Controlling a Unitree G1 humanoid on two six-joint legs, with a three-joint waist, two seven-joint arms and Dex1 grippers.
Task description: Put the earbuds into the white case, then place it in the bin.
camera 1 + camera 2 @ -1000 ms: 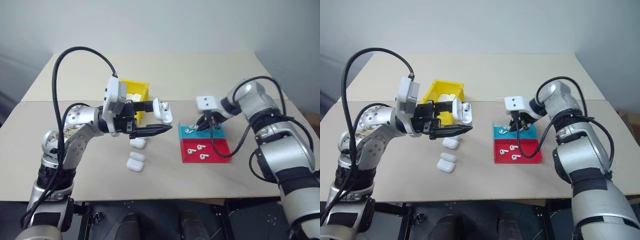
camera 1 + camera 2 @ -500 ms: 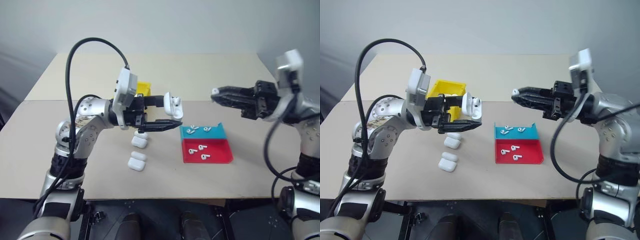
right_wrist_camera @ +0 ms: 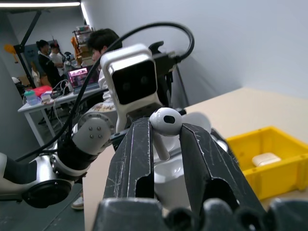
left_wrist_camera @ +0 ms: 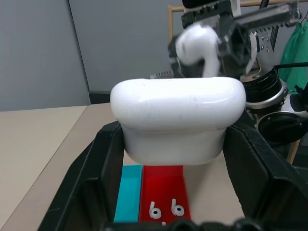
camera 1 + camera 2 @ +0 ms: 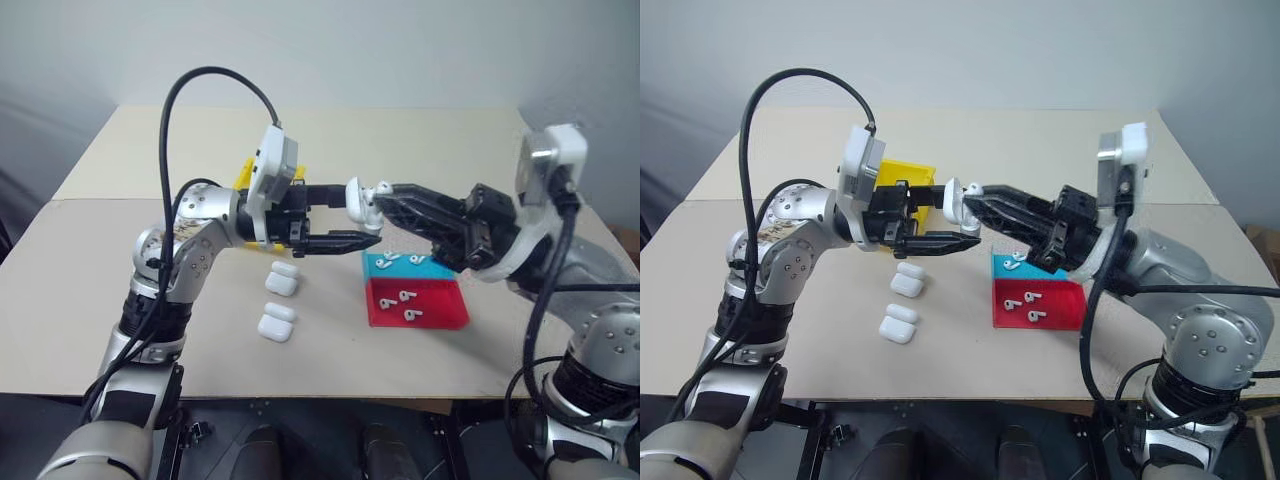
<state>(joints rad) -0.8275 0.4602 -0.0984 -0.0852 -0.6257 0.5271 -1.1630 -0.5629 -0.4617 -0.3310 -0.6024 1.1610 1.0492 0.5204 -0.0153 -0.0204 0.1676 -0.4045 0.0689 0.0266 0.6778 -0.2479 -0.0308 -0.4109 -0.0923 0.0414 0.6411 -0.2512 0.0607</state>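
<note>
My left gripper (image 5: 356, 214) is shut on the white case (image 5: 354, 199), holding it in the air between the bin and the tray with its lid swung open. In the left wrist view the case (image 4: 177, 115) sits between both fingers. My right gripper (image 5: 386, 192) points across at it, shut on one of the earbuds (image 3: 166, 120) by its head. That earbud (image 5: 974, 188) hovers right at the case's open top. The yellow bin (image 5: 916, 178) stands behind my left hand, mostly hidden. More earbuds (image 5: 404, 295) lie in the tray.
A flat red-and-teal tray (image 5: 442, 312) lies on the table below my right gripper. Two spare cases (image 5: 279, 286) rest on the table beneath my left gripper. One case (image 3: 263, 159) lies inside the bin. People sit at a desk (image 3: 72, 79) far behind.
My right gripper rose from the tray with an earbud, swung round and came across to the open case. The left gripper with the case drifted slightly toward it.
</note>
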